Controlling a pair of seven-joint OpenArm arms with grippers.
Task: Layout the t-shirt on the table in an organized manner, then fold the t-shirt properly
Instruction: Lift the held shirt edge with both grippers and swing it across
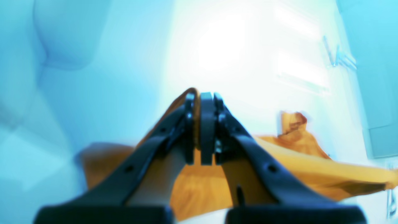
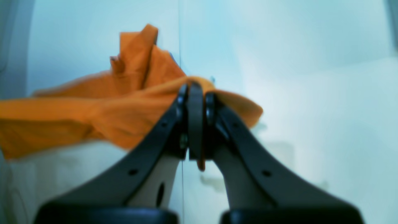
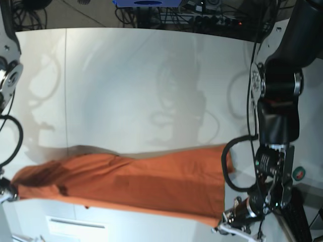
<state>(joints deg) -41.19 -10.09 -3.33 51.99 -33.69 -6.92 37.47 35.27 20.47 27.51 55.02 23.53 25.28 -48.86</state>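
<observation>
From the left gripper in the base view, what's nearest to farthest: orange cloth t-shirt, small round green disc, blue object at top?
1. Orange cloth t-shirt, clamped in the left gripper.
2. Green disc, right side.
3. Blue object, top edge.

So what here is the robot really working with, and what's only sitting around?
In use:
- the t-shirt, orange, held stretched between both arms
- the table, white
- left gripper, shut on a shirt edge
- right gripper, shut on a shirt edge

Just lying about:
- cables beyond the far edge
- blue object at the top
</observation>
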